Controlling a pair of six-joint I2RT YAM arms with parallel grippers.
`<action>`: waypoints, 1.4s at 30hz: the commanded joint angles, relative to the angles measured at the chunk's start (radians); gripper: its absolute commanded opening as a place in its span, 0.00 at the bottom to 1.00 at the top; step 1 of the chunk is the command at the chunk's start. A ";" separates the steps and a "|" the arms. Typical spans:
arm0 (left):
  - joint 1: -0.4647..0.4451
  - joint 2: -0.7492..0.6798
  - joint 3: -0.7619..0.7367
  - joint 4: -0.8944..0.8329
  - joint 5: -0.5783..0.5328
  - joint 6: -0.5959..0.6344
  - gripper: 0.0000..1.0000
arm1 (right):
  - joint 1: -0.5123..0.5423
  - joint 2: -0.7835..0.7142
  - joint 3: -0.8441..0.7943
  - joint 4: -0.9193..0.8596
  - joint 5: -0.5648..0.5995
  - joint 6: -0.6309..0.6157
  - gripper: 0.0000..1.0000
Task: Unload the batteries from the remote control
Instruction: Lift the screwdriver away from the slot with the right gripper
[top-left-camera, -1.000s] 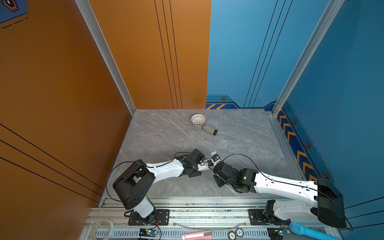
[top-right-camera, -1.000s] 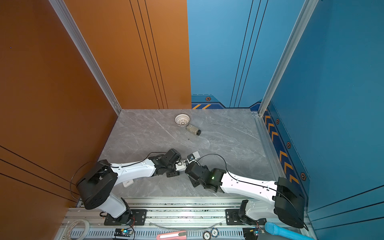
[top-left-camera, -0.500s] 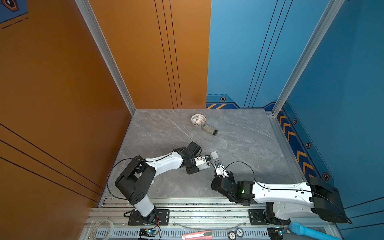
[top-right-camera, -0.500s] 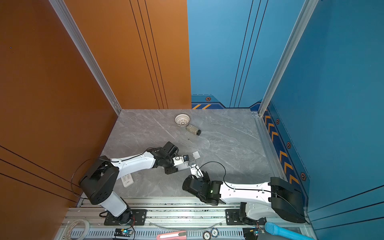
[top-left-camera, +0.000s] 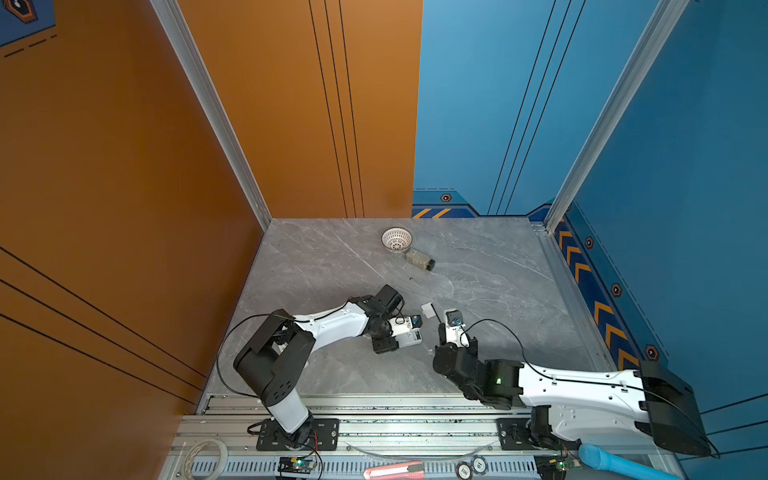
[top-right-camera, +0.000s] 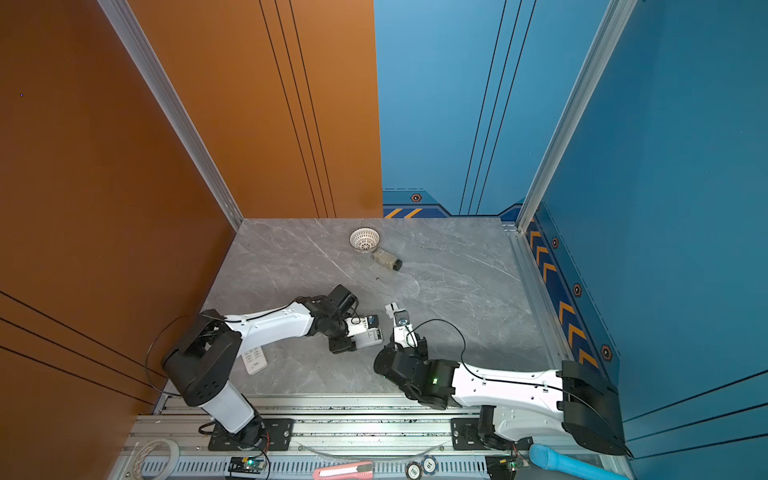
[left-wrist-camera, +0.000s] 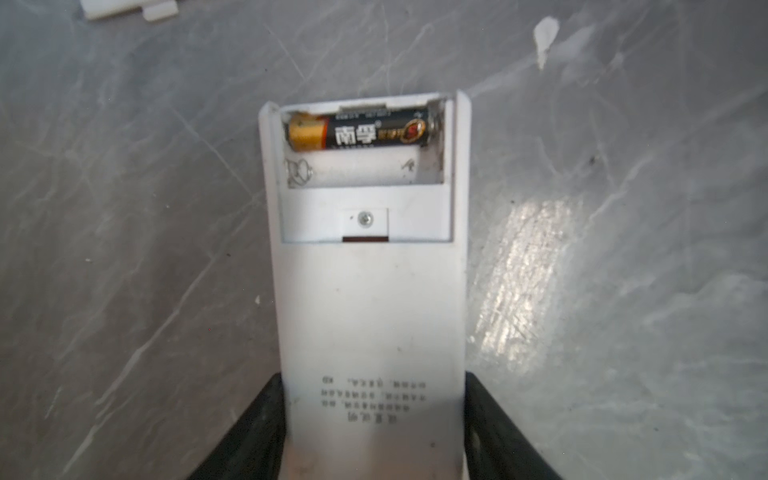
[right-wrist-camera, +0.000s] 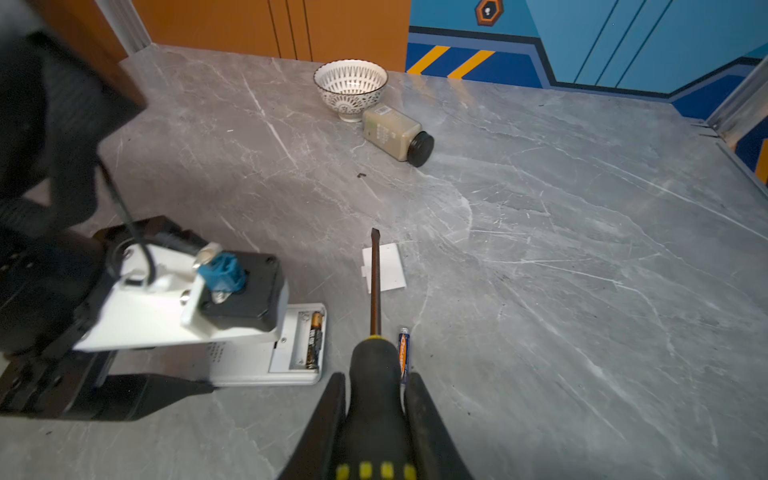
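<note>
Clamping the white plastic remote control (left-wrist-camera: 370, 311), my left gripper (left-wrist-camera: 374, 386) faces its black-and-orange cylindrical battery (left-wrist-camera: 361, 133), seated ahead; right gripper (right-wrist-camera: 376, 395) holds a black-handled screwdriver (right-wrist-camera: 370, 365). Likely light, rigid, slick: lever one end.

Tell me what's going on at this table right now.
The left claw grips the white remote, back side up, cover off. One black-and-orange battery sits in the compartment; the slot beside it is empty. The right claw is shut on a black-handled screwdriver, held beside the remote. A loose battery lies on the table next to the screwdriver, and the white cover lies beyond.
</note>
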 joint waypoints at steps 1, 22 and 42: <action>-0.005 0.005 -0.006 -0.031 0.010 -0.032 0.00 | -0.119 -0.069 0.049 -0.204 -0.199 0.078 0.00; -0.082 0.005 0.036 -0.096 -0.064 -0.119 0.43 | -0.378 -0.040 0.173 -0.561 -0.478 0.287 0.00; -0.131 -0.011 0.017 -0.102 -0.053 -0.179 0.67 | -0.358 0.017 0.262 -0.419 -0.736 0.106 0.00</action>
